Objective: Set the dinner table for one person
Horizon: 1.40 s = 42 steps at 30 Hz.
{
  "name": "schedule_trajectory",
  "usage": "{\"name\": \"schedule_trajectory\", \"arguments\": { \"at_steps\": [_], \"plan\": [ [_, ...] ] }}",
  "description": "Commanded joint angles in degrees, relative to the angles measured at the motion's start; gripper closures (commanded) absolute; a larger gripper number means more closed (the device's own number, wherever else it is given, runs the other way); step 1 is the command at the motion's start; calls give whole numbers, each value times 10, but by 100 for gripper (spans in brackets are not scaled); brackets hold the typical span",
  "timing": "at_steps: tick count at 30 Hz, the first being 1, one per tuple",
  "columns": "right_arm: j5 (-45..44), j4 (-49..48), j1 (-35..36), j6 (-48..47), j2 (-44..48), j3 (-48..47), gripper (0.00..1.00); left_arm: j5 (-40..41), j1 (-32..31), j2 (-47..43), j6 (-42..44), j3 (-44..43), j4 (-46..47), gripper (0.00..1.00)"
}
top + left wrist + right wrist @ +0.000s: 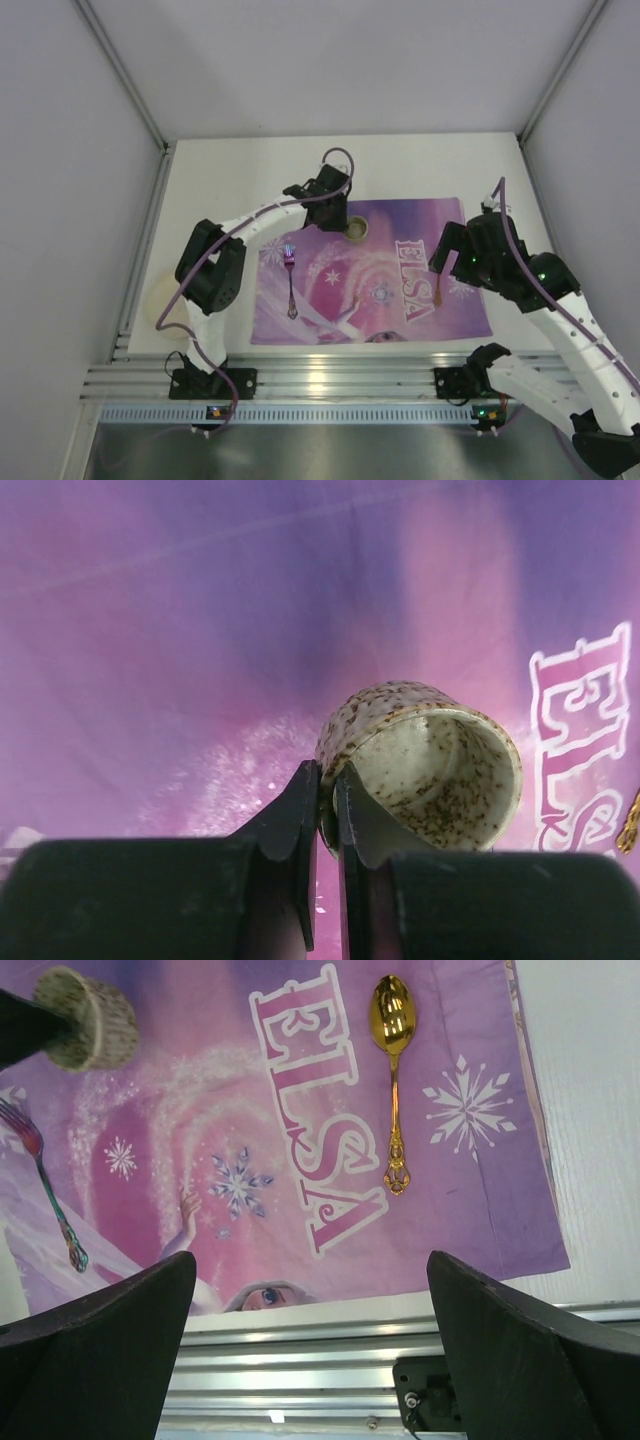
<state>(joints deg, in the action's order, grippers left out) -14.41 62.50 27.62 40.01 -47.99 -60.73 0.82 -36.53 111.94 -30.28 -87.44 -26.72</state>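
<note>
Metal rail (330, 378): it runs along the near edge. Both arm bases are bolted to it, and we read everything else outward from here.
Right gripper (310, 1265): released, jaws spread wide and holding nothing. It hovers over the right part of the placemat (370, 290).
Spoon (394, 1080): gold, lying flat on the right side of the mat with its bowl pointing away from us.
Fork (291, 283): lying flat on the left side of the mat, tines away from us, well apart from the spoon.
Pale round thing (157, 300): at the left table edge, half hidden by the left arm. We cannot tell what it is.
Cup (430, 760): speckled stoneware at the far edge of the mat, near its middle. We judge it stiff, brittle and fairly light, with a glaze that may slip.
Left gripper (328, 800): clenched on the cup's wall at the rim, 1 finger inside and 1 outside. We cannot tell whether the base touches the mat.
Hold: a rim pinch suits it, and we would set it down gently.
Table (240, 170): matte white, hard and flat, spreading beyond the mat on all sides. We judge it rigid and fixed, something to set things on rather than to grip.
</note>
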Motion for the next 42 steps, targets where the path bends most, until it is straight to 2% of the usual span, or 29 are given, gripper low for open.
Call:
{"name": "schedule_trajectory", "arguments": {
  "at_steps": [1, 7, 14, 25, 33, 36, 42],
  "plan": [
    [0, 6, -7, -12, 19, 6, 0, 2, -18, 21, -20, -33, -2, 100],
    [0, 11, -7, -12, 25, 7, 0, -5, -81, 113, -65, -128, 36, 100],
    [-9, 38, -7, -9, 46, 8, 0, -6, -116, 240, -89, -310, 21, 100],
    [-27, 76, -8, -7, 67, 8, 0, -6, -124, 321, -118, -370, 65, 99],
    [-33, 85, -7, -5, 75, 7, 0, -21, -124, 321, -123, -384, 51, 61],
    [-31, 83, -8, -4, 74, 4, 0, -29, -124, 304, -121, -380, 65, 51],
    [-22, 75, -8, -3, 71, 5, 0, -67, -122, 264, -128, -368, 110, 41]
  ]
}}
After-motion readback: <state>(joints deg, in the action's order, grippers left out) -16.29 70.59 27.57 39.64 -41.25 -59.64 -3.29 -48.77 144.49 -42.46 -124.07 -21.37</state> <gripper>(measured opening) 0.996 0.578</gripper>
